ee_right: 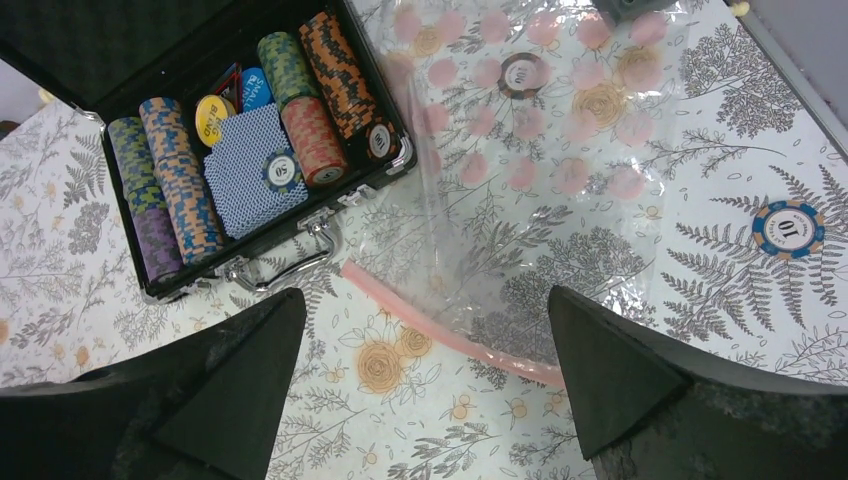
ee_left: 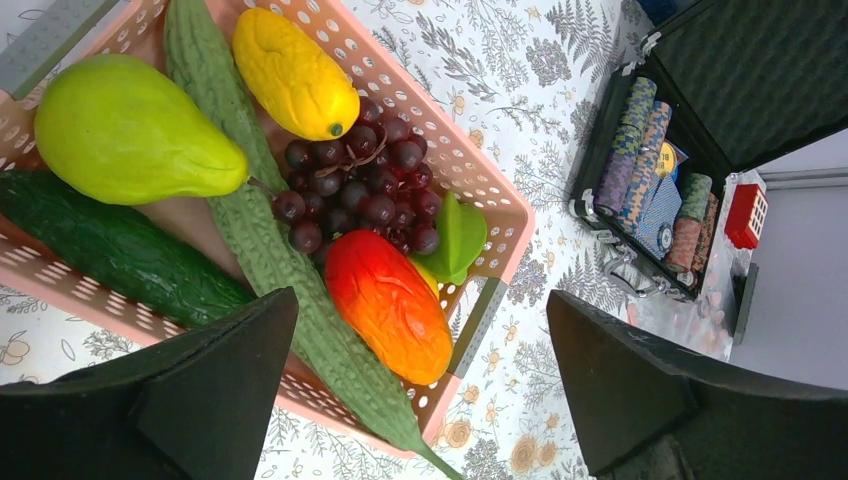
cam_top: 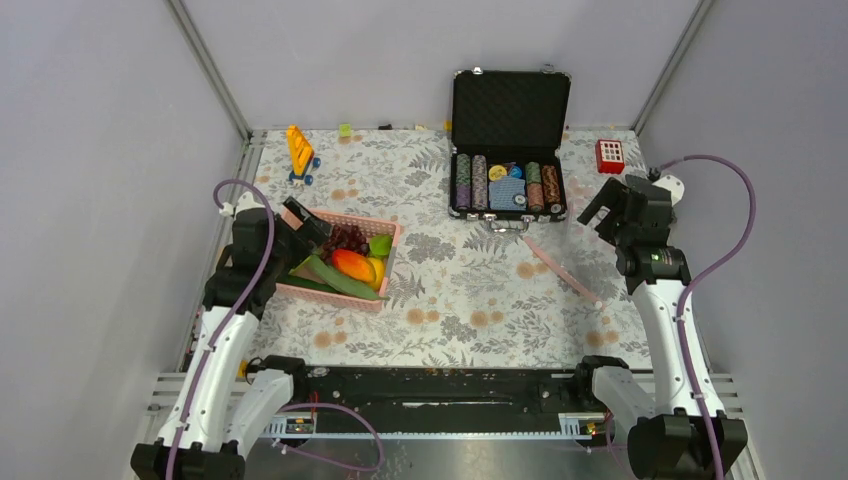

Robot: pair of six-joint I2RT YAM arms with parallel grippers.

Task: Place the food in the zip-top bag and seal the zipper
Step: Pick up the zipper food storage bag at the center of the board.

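The food lies in a pink latticed basket (cam_top: 385, 232): a red-orange mango (ee_left: 390, 305), dark grapes (ee_left: 360, 190), a yellow citrus (ee_left: 293, 72), a dark green cucumber (ee_left: 110, 250), a long bumpy green gourd (ee_left: 270, 240) and a green leafy piece (ee_left: 460, 235). My left gripper (cam_top: 305, 225) hangs open over the basket's back left corner, its jaws wide apart either side of the mango. The clear zip-top bag (ee_right: 540, 200) lies flat on the table at the right, with its pink zipper (ee_right: 440, 325) towards the middle. My right gripper (cam_top: 605, 205) is open and empty above the bag.
An open black case (cam_top: 508, 150) of poker chips stands at the back, next to the bag. A loose chip (ee_right: 789, 228) lies right of the bag, and another (ee_right: 523, 74) shows through it. A red block (cam_top: 609, 155) and a yellow toy (cam_top: 300, 152) sit at the back.
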